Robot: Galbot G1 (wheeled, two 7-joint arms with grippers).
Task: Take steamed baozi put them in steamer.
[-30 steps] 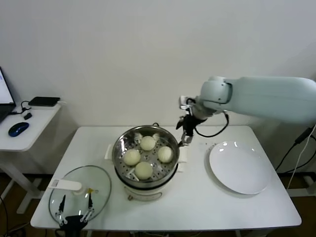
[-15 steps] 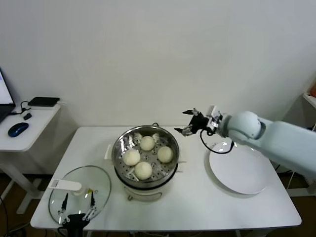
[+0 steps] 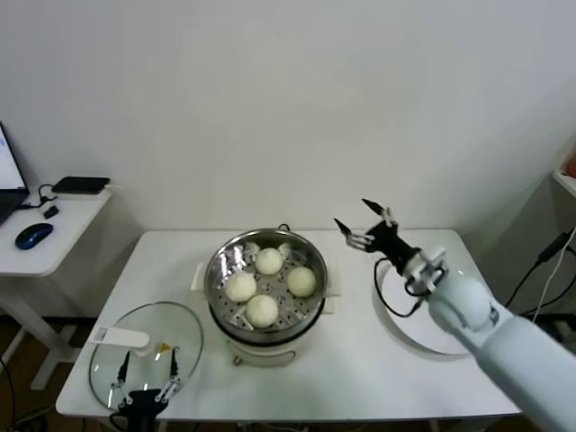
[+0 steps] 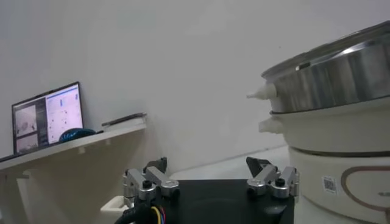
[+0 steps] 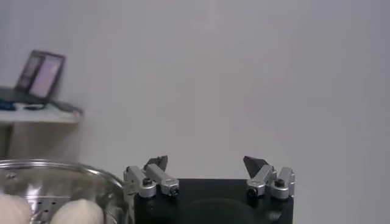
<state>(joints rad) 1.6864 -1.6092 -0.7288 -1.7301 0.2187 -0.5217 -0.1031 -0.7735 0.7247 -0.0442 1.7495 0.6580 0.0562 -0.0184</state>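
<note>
Table (image 3: 360, 360): white; carries steamer, plate and lid.
Steamer (image 3: 219, 286): steel basket on a white pot base, centre-left of the table; uncovered.
Plate (image 3: 396, 319): white, at 3 o'clock of the steamer; no bun visible on the part showing, the rest hidden by the right arm.
Lid (image 3: 184, 342): glass, flat on the table at 8 o'clock of the steamer.
Right gripper (image 3: 364, 223): fingers spread wide, nothing held; a second ago at the steamer's 2 o'clock rim, now drawn back above the plate's far edge, clear of the basket.
Left gripper (image 3: 145, 376): low at the table's near edge by the lid; fingers apart, empty, idle.
Baozi (image 3: 263, 310): four, all inside the basket; unmoved over the last second.
Meaning: retreat with an empty hand suggests the loading is finished.
</note>
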